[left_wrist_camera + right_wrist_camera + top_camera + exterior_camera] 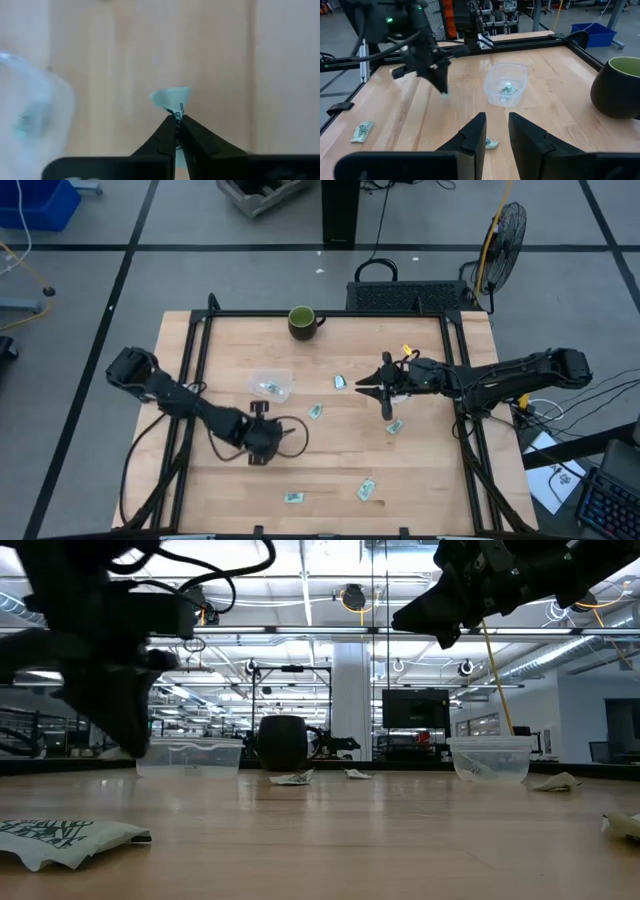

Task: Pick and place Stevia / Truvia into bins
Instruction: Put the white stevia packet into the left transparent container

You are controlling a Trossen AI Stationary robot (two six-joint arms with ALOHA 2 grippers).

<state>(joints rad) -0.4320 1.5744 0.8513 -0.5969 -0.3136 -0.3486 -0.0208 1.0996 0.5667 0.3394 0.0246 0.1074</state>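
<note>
The left end effector has its fingers pressed together on a pale green and white sachet, whose crumpled end sticks out past the tips; it hangs above the bench just beside the rounded-square tub, with its arm reaching in from the bench's left edge. The tub is clear and holds one sachet already. The right end effector hovers over the bench's right half with fingers slightly spread, holding nothing. Loose sachets lie scattered flat on the wood, one well apart from the tub. A dark green mug stands near the far edge.
</note>
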